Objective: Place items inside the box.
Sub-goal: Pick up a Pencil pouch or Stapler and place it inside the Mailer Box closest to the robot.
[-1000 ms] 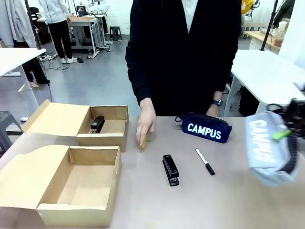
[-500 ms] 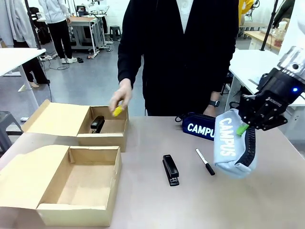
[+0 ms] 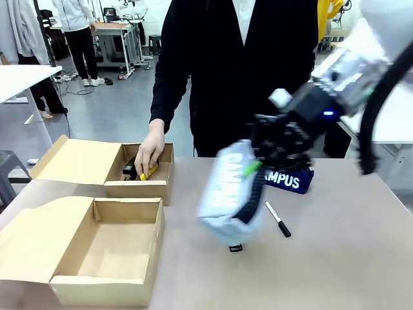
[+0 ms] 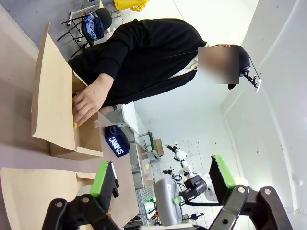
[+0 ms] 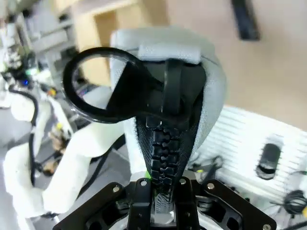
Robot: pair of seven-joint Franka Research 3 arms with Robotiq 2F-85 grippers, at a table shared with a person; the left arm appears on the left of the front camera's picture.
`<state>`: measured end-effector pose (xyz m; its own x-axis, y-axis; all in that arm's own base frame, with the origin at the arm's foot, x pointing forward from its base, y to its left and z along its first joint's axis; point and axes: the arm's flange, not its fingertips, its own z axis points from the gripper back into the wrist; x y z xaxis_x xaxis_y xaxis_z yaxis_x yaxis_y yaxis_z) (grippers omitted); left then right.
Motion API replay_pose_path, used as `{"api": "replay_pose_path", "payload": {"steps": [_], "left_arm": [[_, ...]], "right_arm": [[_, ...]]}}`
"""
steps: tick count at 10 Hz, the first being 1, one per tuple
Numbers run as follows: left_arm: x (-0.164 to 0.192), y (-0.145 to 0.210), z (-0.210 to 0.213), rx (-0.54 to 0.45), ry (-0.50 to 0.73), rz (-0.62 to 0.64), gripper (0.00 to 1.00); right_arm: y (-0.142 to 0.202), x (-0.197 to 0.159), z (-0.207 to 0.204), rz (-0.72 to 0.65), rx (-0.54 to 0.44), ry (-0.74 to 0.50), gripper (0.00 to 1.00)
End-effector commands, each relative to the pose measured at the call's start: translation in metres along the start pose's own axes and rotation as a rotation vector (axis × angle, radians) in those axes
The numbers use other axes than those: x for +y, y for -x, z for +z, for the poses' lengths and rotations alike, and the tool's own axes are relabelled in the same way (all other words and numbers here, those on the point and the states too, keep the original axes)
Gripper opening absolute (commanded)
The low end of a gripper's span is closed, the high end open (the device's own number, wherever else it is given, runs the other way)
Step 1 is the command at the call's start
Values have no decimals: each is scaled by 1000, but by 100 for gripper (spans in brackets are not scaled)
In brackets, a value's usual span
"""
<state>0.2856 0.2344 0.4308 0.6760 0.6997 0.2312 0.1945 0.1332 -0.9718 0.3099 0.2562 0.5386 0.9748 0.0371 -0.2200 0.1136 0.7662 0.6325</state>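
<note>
- The right gripper (image 3: pixel 256 169) is clamped on the grey "CAMPUS" pencil case (image 3: pixel 227 194), gripping it at one end of the black zip.
- From that grip the case hangs down and to the picture's left of the gripper, tilted, with its print running up the side.
- In the right wrist view the right gripper (image 5: pixel 160 189) has its jaws pressed together on the zip (image 5: pixel 165 143). The grey case (image 5: pixel 211 81) stretches away from them, and a black pull ring (image 5: pixel 76 103) sticks out at its far end.
- The case is over the middle of the table (image 3: pixel 335 271), to the right of the near box (image 3: pixel 103 284) and well apart from the far box (image 3: pixel 139 188).
- The black stapler (image 3: pixel 235 247) lies on the table under the hanging case, with just one end peeking out. Whether the case touches it cannot be told through the blur.
- The white-barrelled marker (image 3: pixel 279 219) lies on the table just right of the case's lower end.
- The navy "CAMPUS" pencil case (image 3: pixel 293 179) sits on the table behind the gripper, which covers its left part.
- The person's hand (image 3: pixel 150 152) reaches into the far box, on the yellow utility knife (image 3: pixel 150 172), beside a second stapler (image 3: pixel 130 170) that lies there.
- The left gripper (image 4: pixel 160 165) has its jaws wide apart with nothing between them, its green pads (image 4: pixel 100 176) facing each other.
</note>
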Motion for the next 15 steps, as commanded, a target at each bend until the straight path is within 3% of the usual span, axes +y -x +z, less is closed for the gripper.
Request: {"api": "replay_pose_path", "payload": {"steps": [1,3,4,6,7,8,10,12,14,15], "left_arm": [[-1,3,0,-7,17,-20,100],[-1,3,0,-7,17,-20,100],[-1,3,0,-7,17,-20,100],[-1,3,0,-7,17,-20,100],[-1,3,0,-7,17,-20,100],[-1,3,0,-7,17,-20,100],[-1,3,0,-7,17,-20,100],[-1,3,0,-7,17,-20,100],[-1,3,0,-7,17,-20,100],[-1,3,0,-7,17,-20,100]], "right_arm": [[7,54,-58,76,85,-7,11],[30,63,-117,145,56,152,11],[30,56,-71,98,96,13,11],[30,56,-71,98,96,13,11],[36,62,-99,128,107,53,11],[43,59,-106,-117,124,56,11],[13,112,-134,-81,178,85,11],[-10,153,-160,-142,205,120,11],[-23,181,-195,-123,182,233,11],[-33,194,-216,-51,228,310,11]]}}
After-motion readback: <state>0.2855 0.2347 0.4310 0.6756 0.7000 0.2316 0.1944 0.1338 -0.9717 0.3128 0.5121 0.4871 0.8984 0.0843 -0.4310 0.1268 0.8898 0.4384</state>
